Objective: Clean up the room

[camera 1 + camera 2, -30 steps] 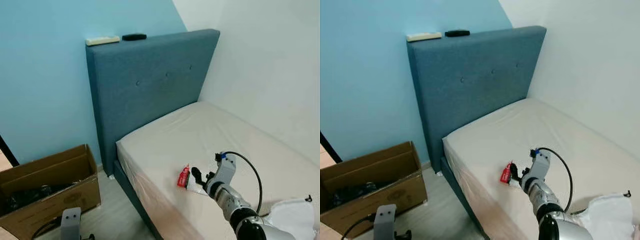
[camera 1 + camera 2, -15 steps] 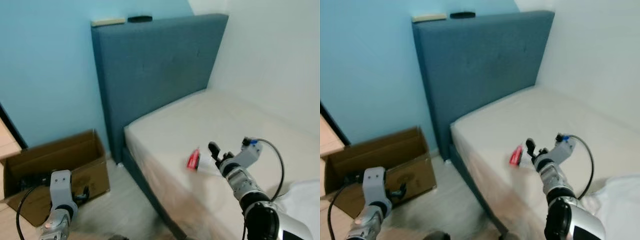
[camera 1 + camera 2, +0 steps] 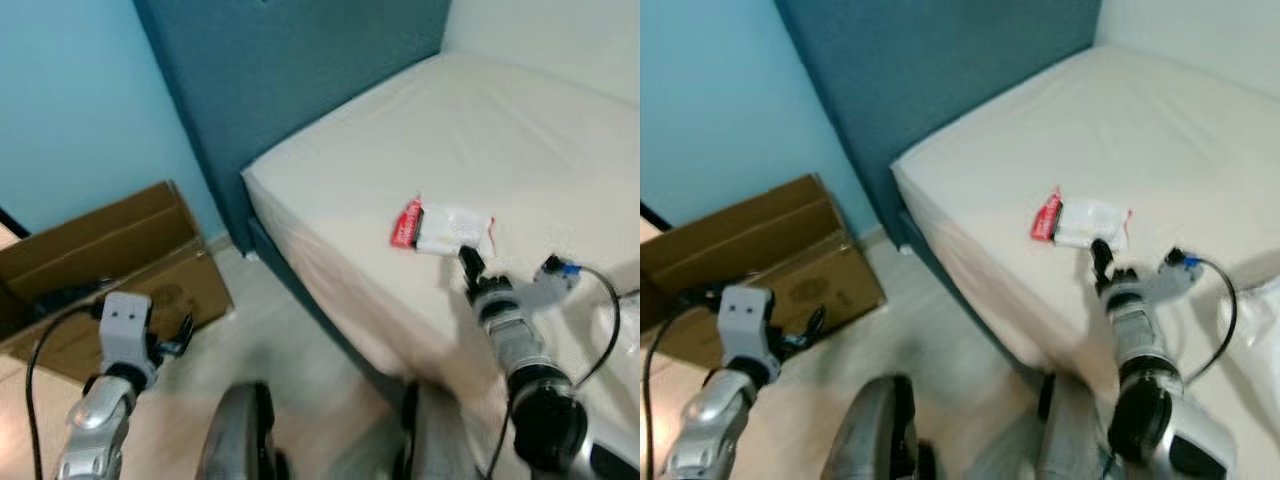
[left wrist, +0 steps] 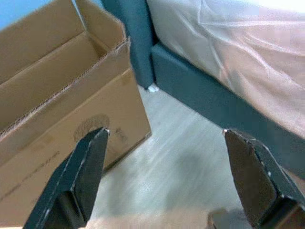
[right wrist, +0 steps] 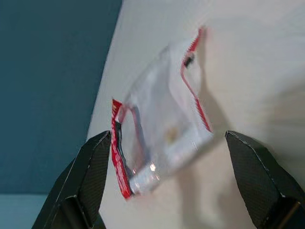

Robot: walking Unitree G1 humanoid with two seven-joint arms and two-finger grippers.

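Note:
A crumpled clear wrapper with red edges [image 3: 445, 228] lies flat on the cream mattress [image 3: 540, 120], near its front edge. My right gripper [image 3: 468, 262] hovers just short of the wrapper and points at it. In the right wrist view the wrapper [image 5: 162, 129] sits ahead, between the spread fingertips [image 5: 97, 157], so the right gripper [image 5: 166, 137] is open and holds nothing. My left gripper [image 4: 165, 132] is open and empty too, raised over the wooden floor beside the cardboard box [image 4: 62, 109].
The open cardboard box [image 3: 110, 250] stands on the floor left of the bed, with dark items inside. The blue headboard [image 3: 290, 80] rises behind the mattress. A white cloth [image 3: 1255, 320] lies at the right edge of the bed. My own legs [image 3: 240, 440] show at the bottom.
The camera has tilted down and closer to the bed edge. My left arm has come up beside the box. The right gripper stays near the wrapper, which still lies on the mattress.

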